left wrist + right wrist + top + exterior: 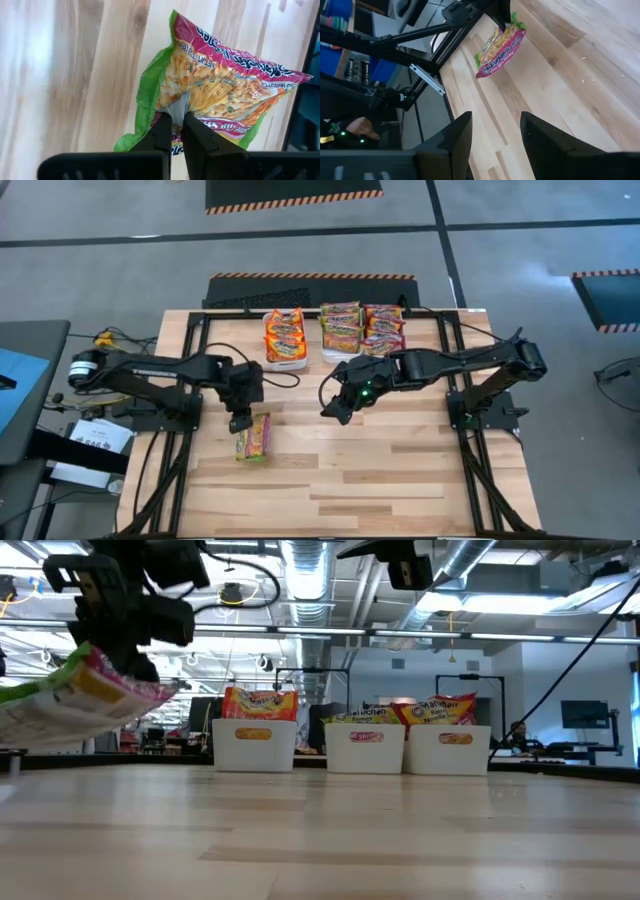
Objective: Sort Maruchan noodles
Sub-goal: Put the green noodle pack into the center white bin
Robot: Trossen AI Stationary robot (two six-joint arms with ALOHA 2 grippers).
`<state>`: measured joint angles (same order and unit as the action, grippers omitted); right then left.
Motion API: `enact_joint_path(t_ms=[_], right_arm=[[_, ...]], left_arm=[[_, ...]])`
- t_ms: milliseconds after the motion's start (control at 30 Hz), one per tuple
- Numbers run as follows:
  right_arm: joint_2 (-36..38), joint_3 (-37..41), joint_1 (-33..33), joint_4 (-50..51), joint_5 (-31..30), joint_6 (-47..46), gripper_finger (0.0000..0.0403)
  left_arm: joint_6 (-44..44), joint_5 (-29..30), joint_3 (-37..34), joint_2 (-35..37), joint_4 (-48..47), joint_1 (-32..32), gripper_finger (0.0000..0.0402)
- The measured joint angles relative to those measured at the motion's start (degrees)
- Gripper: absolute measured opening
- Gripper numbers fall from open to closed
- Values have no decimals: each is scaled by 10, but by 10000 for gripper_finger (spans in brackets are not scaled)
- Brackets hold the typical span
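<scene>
One Maruchan packet (254, 437), green-edged with a pink band and yellow noodle print, is pinched at its upper edge between the closed fingers of the left claw (174, 131). It hangs tilted, clear of the worktop (380, 470) in the low view, at about eight o'clock from the worktop's centre. The rest of the noodles stand in three stacks at twelve o'clock along the far edge: orange packets (284, 336) at the eleven o'clock end, green-trimmed ones (340, 326) in the middle, and red/pink ones (384, 328) at the one o'clock end, all packed upright and close together.
</scene>
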<state>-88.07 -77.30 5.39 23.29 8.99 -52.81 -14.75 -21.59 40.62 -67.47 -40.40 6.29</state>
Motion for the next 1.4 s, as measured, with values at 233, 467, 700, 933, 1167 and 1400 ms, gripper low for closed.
enact_joint_path(t_ms=[233,467,700,933,1167,1400], right_arm=[[-2,0,0,-1,1,-14,193],[-4,0,-15,-5,0,-13,193],[-4,0,-37,-31,-14,-12,193],[-4,0,-60,-41,-16,-25,193],[-4,0,-63,-45,-16,-28,193],[-4,0,-63,-27,-16,-20,193]], left_arm=[[10,51,4,53,-2,-25,7],[78,147,80,52,-56,-52,7],[170,261,174,24,-85,-64,6],[285,288,265,-43,-95,-64,6],[366,317,372,-150,-139,-64,6],[420,340,454,-225,-157,-74,6]])
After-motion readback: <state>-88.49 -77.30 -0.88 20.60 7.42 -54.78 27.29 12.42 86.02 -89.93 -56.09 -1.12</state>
